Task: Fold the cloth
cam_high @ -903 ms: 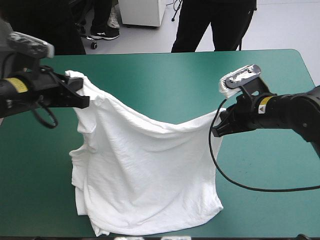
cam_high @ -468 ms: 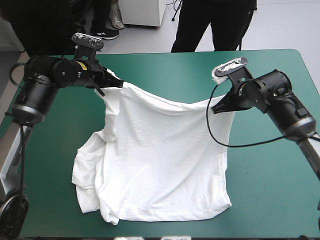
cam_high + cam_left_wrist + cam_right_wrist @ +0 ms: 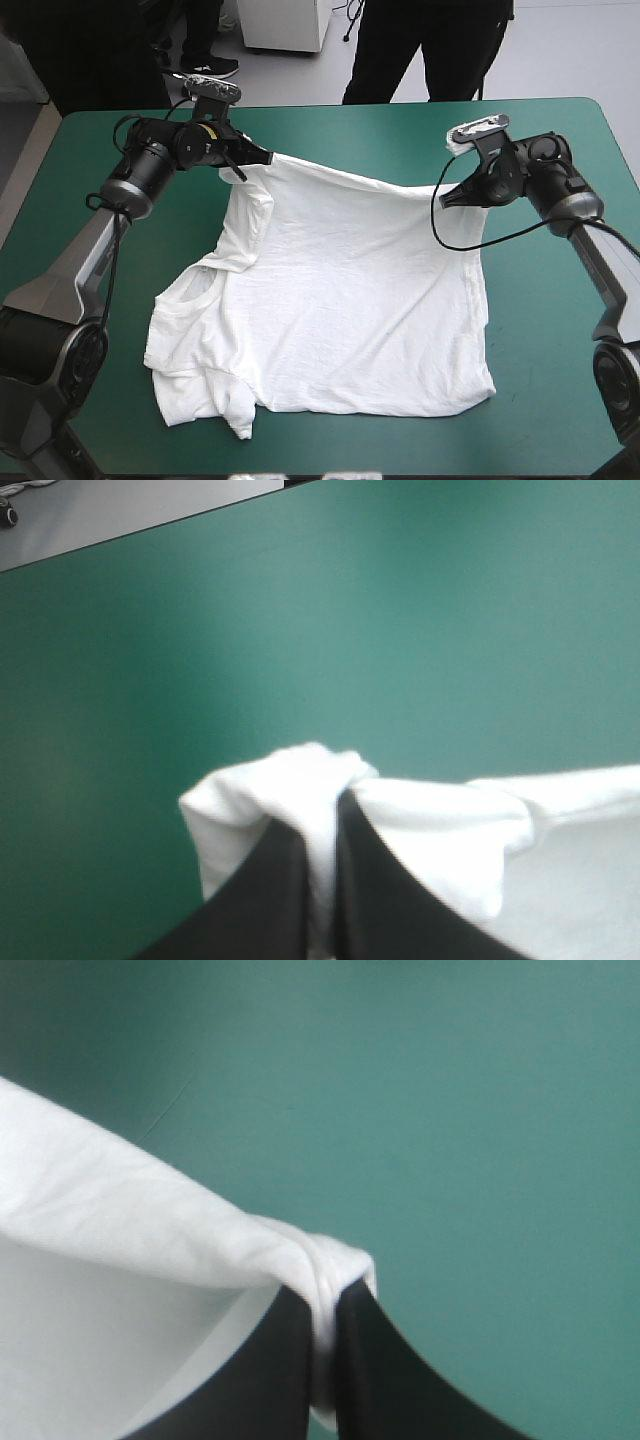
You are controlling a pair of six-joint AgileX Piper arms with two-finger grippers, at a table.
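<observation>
T-shirt (image 3: 330, 300) mid-table, mostly spread flat on teal-green cover (image 3: 560, 340). Left gripper (image 3: 247, 160) pinches T-shirt's far-left corner, fingers all but closed on bunched cloth. Right gripper (image 3: 447, 197) grips far-right corner the same way. Far hem sags between them, well above cover. Judgement: spreading nearly done, no fold made yet. T-shirt's near-left part rumpled, doubled over. Cover smooth, matte around T-shirt.

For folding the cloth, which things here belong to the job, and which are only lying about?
Belong to the job:
the T-shirt, its two far corners raised;
the left end effector, shut on one corner;
the right end effector, shut on the other corner.

Only there:
the teal-green table cover under the T-shirt.
</observation>
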